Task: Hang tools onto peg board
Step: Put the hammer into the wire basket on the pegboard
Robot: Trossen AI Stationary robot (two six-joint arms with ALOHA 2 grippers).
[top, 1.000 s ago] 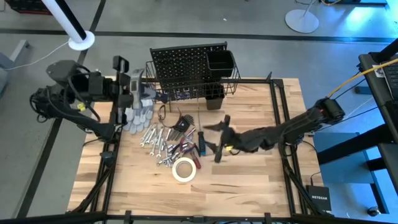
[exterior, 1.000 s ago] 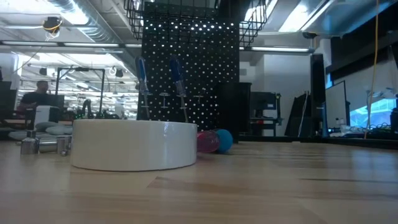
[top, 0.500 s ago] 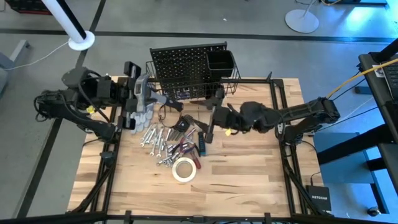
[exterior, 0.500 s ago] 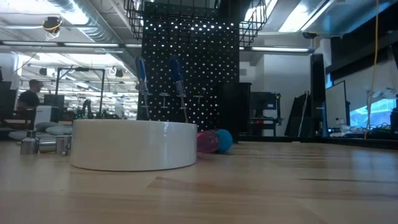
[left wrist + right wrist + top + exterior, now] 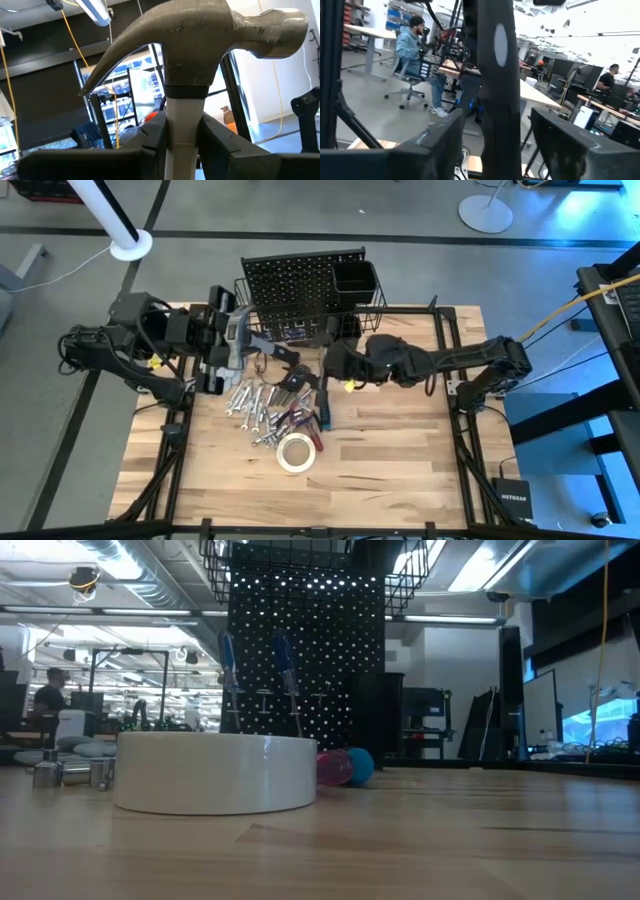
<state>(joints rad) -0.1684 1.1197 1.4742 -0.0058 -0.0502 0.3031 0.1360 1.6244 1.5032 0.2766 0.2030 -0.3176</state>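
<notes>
A hammer with a grey metal head and a pale handle stands upright in the air left of the black peg board. My left gripper is shut on it. Its handle hangs down, and my right gripper stands open around the handle's dark lower part. Wrenches, pliers, a blue screwdriver and a white tape roll lie on the table. My left gripper pinches the hammer's pale handle between its two fingers, just under the black collar below the head. The fingers come from the table's left, nearly level, and lie across the handle. The hammer is lifted clear and stands upright, head up. My right gripper has one finger on each side of the dark lower handle. A thin gap shows beside one finger. I cannot tell whether the other touches it.
A wire basket and a square cup sit on the peg board. Grey gloves lie at the table's left. In the low view, two blue-handled screwdrivers show in front of the board. People sit in the room beyond.
My right gripper has risen from high over the table near the blue screwdriver and gone toward the far left, rolling as it went, up to the hammer's hanging handle. My left gripper has carried the hammer a little toward the table's right, nearer the peg board.
</notes>
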